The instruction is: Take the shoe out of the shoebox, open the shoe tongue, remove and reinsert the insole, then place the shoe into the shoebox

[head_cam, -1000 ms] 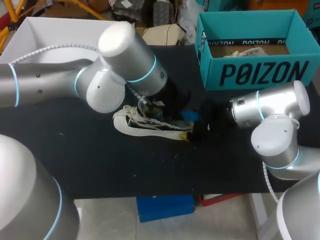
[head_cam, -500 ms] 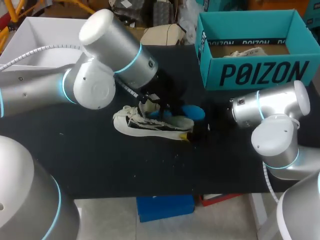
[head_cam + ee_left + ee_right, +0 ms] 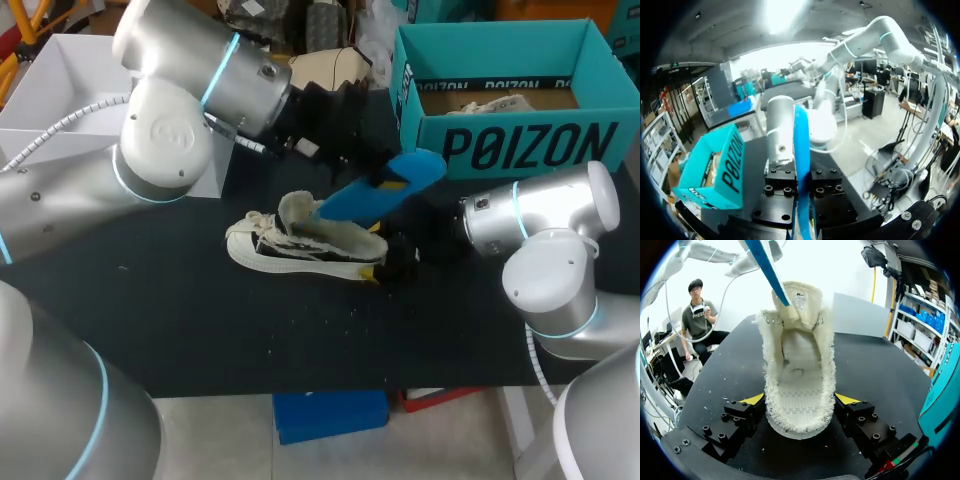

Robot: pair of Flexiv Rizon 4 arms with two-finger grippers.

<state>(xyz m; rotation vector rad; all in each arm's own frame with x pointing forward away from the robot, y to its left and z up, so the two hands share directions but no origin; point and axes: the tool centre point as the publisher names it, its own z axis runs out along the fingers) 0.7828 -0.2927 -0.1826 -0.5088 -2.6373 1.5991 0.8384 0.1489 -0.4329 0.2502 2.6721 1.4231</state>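
My left gripper (image 3: pixel 801 210) was clamped on the blue insole (image 3: pixel 375 193), raised with its lower end at the tongue (image 3: pixel 799 302). My right gripper (image 3: pixel 800 400) pinched the shoe (image 3: pixel 300 245) at its heel on the table (image 3: pixel 200 330). I judged the floppy insole might slip, or snag the tongue and tug the shoe loose; the shoebox (image 3: pixel 500 145), well apart, held the other shoe.
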